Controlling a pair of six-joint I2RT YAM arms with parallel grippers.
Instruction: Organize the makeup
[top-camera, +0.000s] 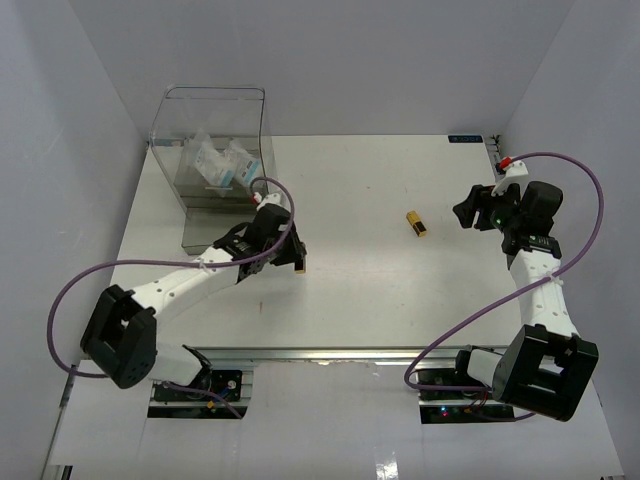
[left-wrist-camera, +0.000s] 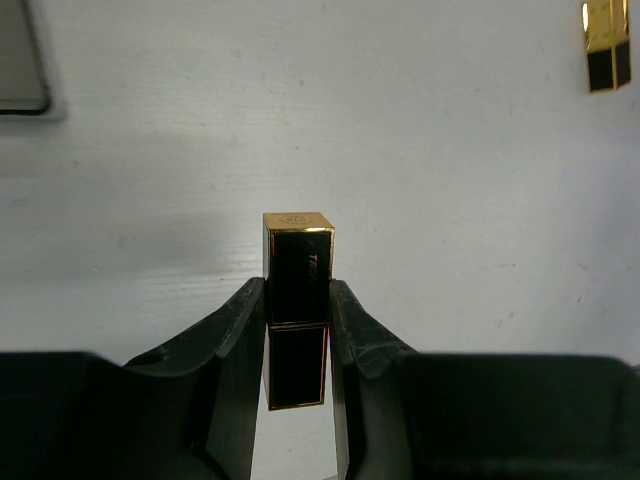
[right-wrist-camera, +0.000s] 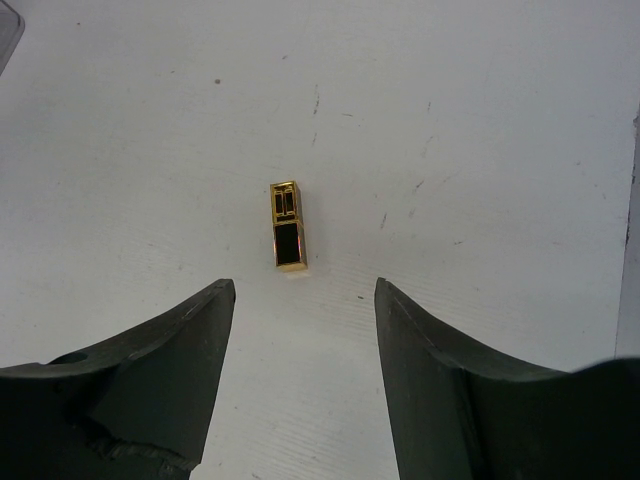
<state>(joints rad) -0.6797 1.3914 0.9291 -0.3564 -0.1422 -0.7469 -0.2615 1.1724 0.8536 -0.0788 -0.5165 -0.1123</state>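
My left gripper (left-wrist-camera: 297, 300) is shut on a black-and-gold lipstick tube (left-wrist-camera: 297, 290), held lengthwise between the pads above the white table; in the top view the gripper (top-camera: 297, 262) is left of centre. A second gold-and-black tube (top-camera: 416, 223) lies flat on the table right of centre; it also shows in the right wrist view (right-wrist-camera: 287, 225) and at the top right of the left wrist view (left-wrist-camera: 607, 42). My right gripper (right-wrist-camera: 305, 290) is open and empty, a short way from that tube, at the right in the top view (top-camera: 468, 212). Clear packets with white-and-blue labels (top-camera: 222, 165) lie inside the clear box.
The large clear plastic box (top-camera: 210, 105) stands at the table's back left, its open side towards the arms. A corner of it shows in the left wrist view (left-wrist-camera: 20, 60). Grey walls close in the table on the left, back and right.
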